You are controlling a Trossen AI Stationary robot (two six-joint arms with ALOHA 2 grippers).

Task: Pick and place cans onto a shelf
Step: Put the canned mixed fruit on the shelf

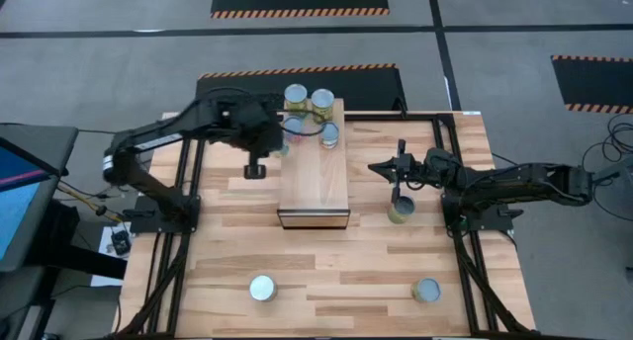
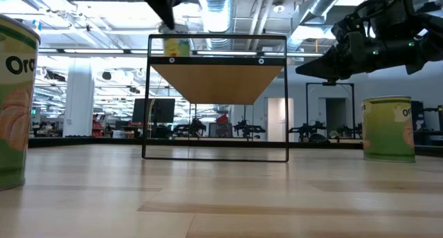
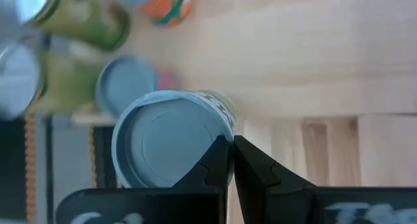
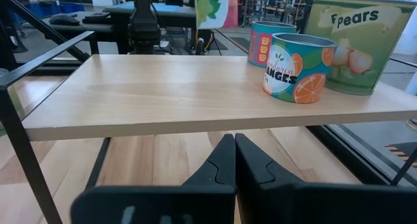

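The light-wood shelf (image 1: pixel 315 177) stands mid-table. Several cans stand on its far end (image 1: pixel 321 103), among them an oranges can (image 4: pixel 296 64) and a pears can (image 4: pixel 355 45). My left gripper (image 3: pixel 232 152) is shut, above the shelf's far left edge, holding the rim of a blue-lidded can (image 3: pixel 166 146) that hangs in the air (image 1: pixel 289 130). My right gripper (image 4: pixel 233 155) is shut and empty. It hangs level to the right of the shelf (image 1: pixel 376 168) and points at it. A can (image 1: pixel 401 212) stands on the table just on its near side. My left gripper's shut fingers (image 3: pixel 215 162) come from above at the can's rim (image 3: pixel 221 129), over the lid's edge. They hold it. The can is not yet on the shelf.
Two more cans stand on the table near its front edge, one at the left (image 1: pixel 262 288) and one at the right (image 1: pixel 426 290). In the low view one can looms at the left (image 2: pixel 14 99) and one stands at the right (image 2: pixel 387 127). The near half of the shelf top is bare.
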